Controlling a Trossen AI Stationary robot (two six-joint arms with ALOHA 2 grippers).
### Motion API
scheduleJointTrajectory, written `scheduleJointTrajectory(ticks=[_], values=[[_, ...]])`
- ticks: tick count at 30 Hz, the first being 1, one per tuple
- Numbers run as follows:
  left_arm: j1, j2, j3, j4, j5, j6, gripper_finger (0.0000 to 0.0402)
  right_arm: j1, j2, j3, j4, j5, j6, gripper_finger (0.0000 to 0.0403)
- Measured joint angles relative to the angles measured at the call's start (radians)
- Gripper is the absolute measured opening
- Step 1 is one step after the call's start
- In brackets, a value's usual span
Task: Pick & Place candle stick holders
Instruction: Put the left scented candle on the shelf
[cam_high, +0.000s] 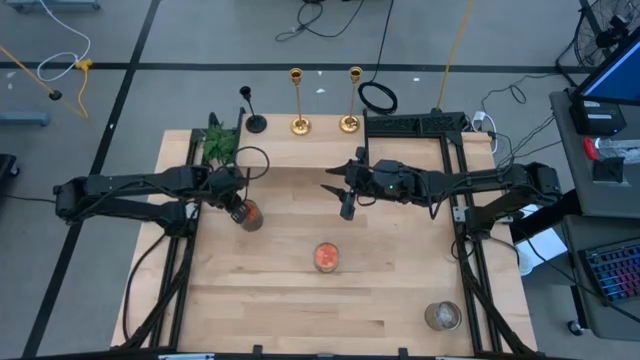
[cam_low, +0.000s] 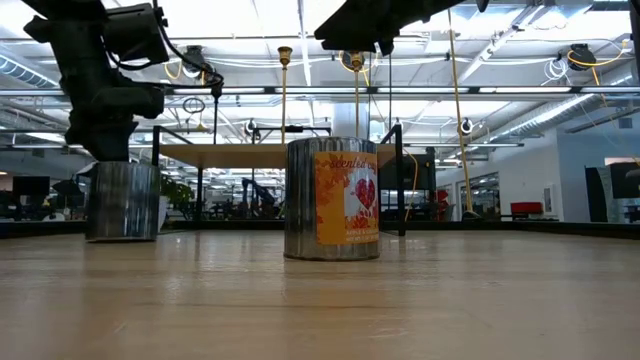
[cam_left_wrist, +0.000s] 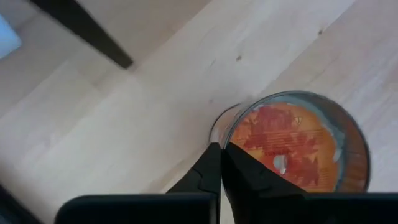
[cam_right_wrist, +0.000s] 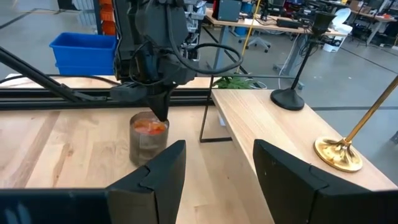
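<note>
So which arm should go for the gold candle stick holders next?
Right, I'd say. The right gripper is open, empty and nearest the gold candle stick holders; the left gripper is shut over a candle jar.

open-plan lab, desks (cam_right_wrist: 298, 22), blue bin (cam_right_wrist: 84, 50), floor cables (cam_high: 320, 20)

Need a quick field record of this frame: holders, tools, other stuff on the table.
gold holders: two, upright, table's far edge
black holder, upright, left of the gold pair
left tool: shut, tips at the rim of a candle jar
right tool: open, empty, above mid-table
other: second candle jar, glass jar, plant
</note>
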Motion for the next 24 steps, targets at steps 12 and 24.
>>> scheduleJointTrajectory(ticks=[12, 24], values=[[-0.146, 0.001, 0.086, 0.144, 0.033, -0.002, 0.0005, 0.0, 0.0, 0.0, 0.0, 0.0, 0.0, 0.0187], [-0.207, 0.0, 0.381, 0.128, -0.199, 0.156, 0.0003, 0.0, 0.0, 0.0, 0.005, 0.0, -0.002, 0.0187]])
